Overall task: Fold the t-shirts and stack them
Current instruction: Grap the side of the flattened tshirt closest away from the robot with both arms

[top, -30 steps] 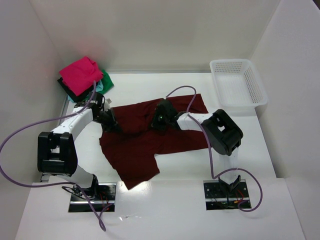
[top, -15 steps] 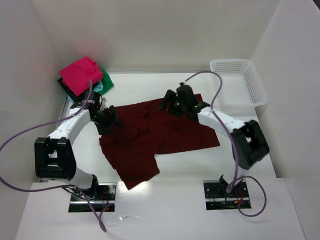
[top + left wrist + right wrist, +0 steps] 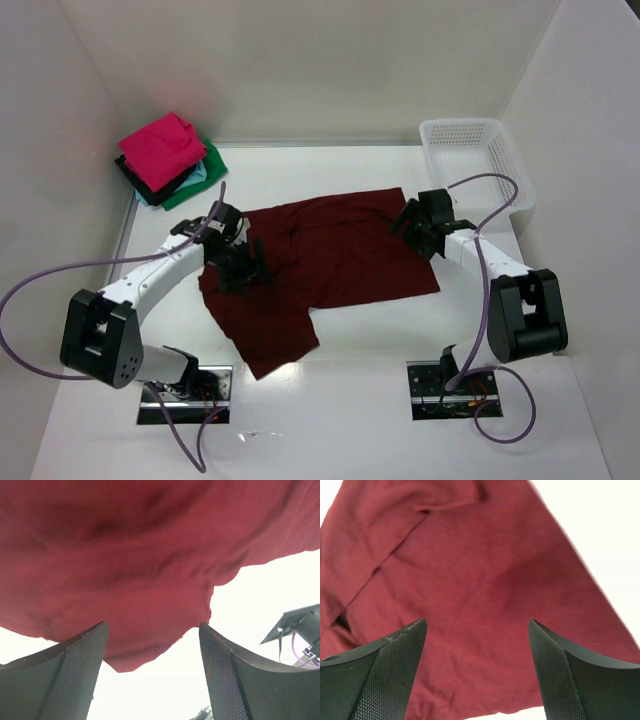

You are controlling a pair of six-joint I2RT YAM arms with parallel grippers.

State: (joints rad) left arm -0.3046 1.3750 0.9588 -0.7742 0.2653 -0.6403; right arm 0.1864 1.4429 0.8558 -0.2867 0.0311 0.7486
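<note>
- Spread rumpled across the middle of the table: 1 maroon t-shirt, with a flap trailing toward the near left.
- Over the shirt's left part: left gripper, jaws wide apart, gripping nothing, red cloth just beneath.
- Over the shirt's far right corner: right gripper, jaws likewise released and empty.
- In the far left corner, well apart: folded stack, pink on top, green, light blue and black below.
- At the far right: white basket.

Looks like a robotics lab cell. Boxed in by plain white walls around a white table, with two arms bolted to metal plates (purple cables trailing loose).
</note>
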